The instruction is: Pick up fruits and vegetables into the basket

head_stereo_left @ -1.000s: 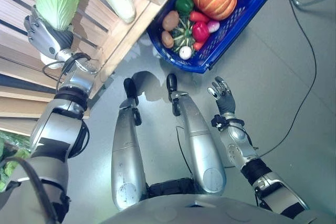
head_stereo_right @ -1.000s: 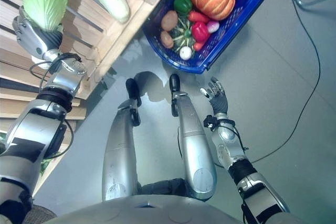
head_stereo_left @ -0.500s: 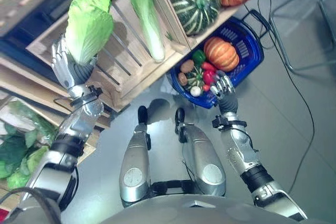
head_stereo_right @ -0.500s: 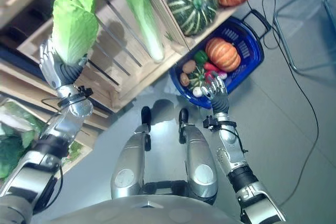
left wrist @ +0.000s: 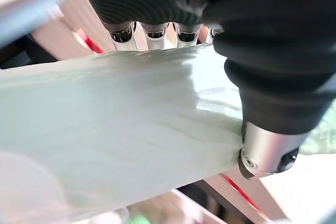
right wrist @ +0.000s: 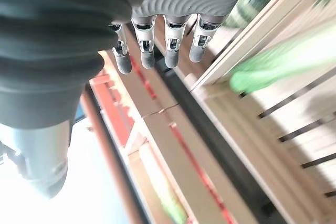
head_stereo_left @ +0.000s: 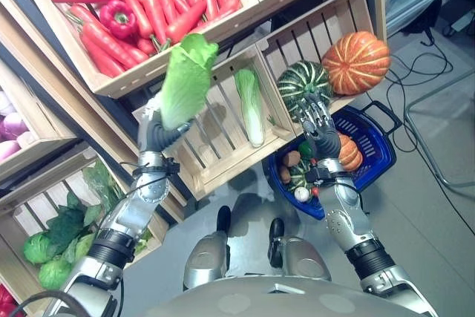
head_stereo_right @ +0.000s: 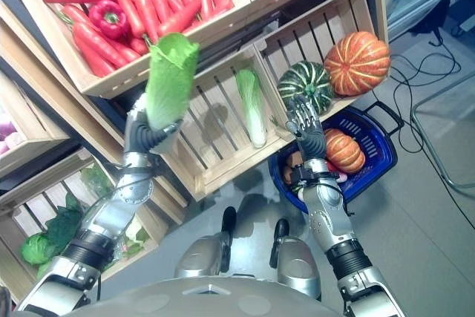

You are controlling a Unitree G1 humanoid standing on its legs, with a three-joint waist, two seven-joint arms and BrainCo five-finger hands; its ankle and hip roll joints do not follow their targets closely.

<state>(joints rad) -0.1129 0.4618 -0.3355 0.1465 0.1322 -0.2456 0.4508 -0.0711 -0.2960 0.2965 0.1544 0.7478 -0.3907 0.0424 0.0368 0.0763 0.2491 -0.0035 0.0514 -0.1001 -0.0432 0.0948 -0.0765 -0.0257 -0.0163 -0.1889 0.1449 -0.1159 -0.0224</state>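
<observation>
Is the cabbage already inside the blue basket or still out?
Out: the left hand holds the cabbage up before the crates, far from the blue basket.

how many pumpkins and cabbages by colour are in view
orange pumpkin: 2, one in the crate, one in the blue basket
green striped pumpkin: 1
pale green napa cabbage: 3, one in the left hand at, one lying in the crate, one on the red peppers
round green cabbage: at least 2
total: at least 8
</observation>
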